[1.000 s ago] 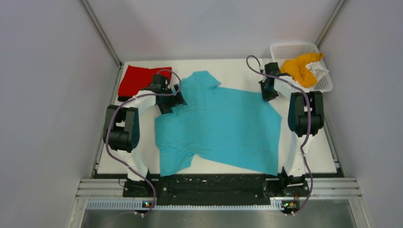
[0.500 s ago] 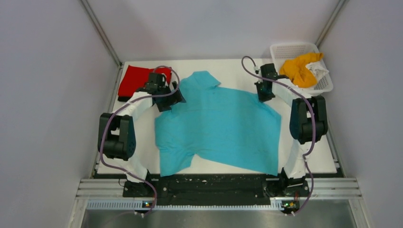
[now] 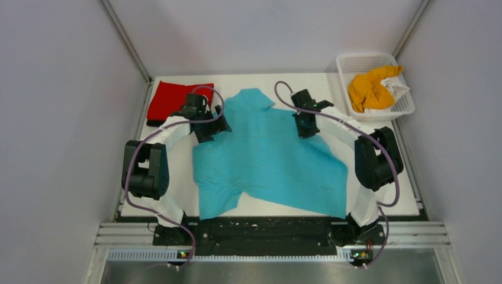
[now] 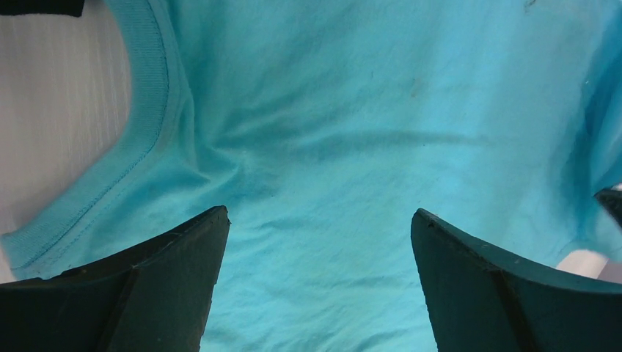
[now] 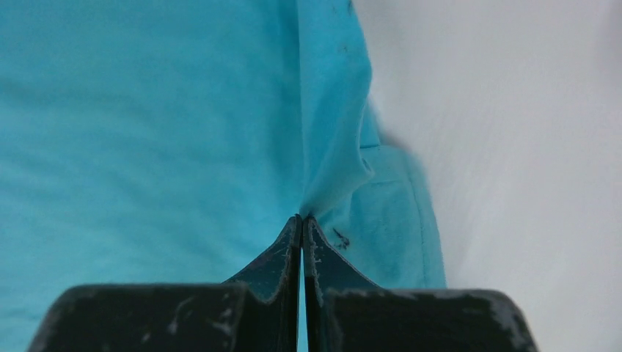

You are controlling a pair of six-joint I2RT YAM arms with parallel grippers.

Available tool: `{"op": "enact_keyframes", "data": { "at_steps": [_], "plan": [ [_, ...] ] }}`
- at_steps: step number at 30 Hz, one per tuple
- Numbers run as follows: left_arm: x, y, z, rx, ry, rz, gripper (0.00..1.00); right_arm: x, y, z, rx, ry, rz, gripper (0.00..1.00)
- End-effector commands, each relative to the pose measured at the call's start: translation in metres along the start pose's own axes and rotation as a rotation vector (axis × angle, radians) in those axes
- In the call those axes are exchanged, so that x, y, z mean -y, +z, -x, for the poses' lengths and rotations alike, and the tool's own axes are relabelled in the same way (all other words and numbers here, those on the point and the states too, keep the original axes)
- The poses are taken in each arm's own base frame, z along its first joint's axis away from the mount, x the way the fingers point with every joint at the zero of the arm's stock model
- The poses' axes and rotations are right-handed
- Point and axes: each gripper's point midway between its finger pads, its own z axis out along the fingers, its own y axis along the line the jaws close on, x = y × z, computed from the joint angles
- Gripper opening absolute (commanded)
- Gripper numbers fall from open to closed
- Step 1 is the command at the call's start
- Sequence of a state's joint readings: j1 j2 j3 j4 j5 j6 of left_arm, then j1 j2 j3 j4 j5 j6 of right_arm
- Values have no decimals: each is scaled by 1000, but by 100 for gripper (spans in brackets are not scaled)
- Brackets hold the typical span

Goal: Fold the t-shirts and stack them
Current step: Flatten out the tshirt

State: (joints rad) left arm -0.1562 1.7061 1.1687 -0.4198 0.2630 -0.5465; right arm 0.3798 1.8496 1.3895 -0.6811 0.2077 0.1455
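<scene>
The right gripper (image 3: 304, 123) is clamped flat on the right edge of the turquoise shirt (image 3: 266, 168). A ridge of cloth rises from between its closed jaws as it hangs over the lower body, holding that edge up off the table (image 3: 388, 189). The step in hand looks like the first fold, bringing the right side over toward the middle. To do it well, I judge, the edge should travel low and straight across, so the whole side rolls over along one line from far edge to near edge. The lower right of the shirt lies flat, so a pull from the top corner alone may leave a slanted crease. The edge should be laid down before release, without dragging the body. The left gripper (image 3: 208, 125) stands wide over the left shoulder and holds nothing; whether it touches the cloth I cannot tell. Pressed down there, it could pin the shirt against the pull. The shirt is spread across the middle of the table, collar (image 3: 256, 97) left and hem right, beneath both grippers. The right fingertips (image 5: 290, 236) bite the far corner of its hem. A folded red shirt (image 3: 171, 99) lies just beside the left gripper, and the orange shirt (image 3: 370, 89) sits in the basket (image 3: 361, 58), well apart.
</scene>
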Motion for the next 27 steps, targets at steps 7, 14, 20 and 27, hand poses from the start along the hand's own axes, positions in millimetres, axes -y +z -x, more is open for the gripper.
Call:
{"op": "enact_keyframes", "data": {
  "at_steps": [7, 14, 20, 27],
  "plan": [
    [-3, 1, -2, 6, 14, 1, 99, -141, -47, -67, -10, -24, 46, 52],
    [0, 5, -7, -16, 7, -24, 99, -124, -77, -36, 121, 37, 182, 93],
    [0, 11, -14, -44, -6, -45, 99, -85, -42, -27, 109, 205, 307, 96],
    [-7, 21, -24, -76, -27, -35, 99, -64, -4, -17, 93, 206, 221, 84]
  ]
}}
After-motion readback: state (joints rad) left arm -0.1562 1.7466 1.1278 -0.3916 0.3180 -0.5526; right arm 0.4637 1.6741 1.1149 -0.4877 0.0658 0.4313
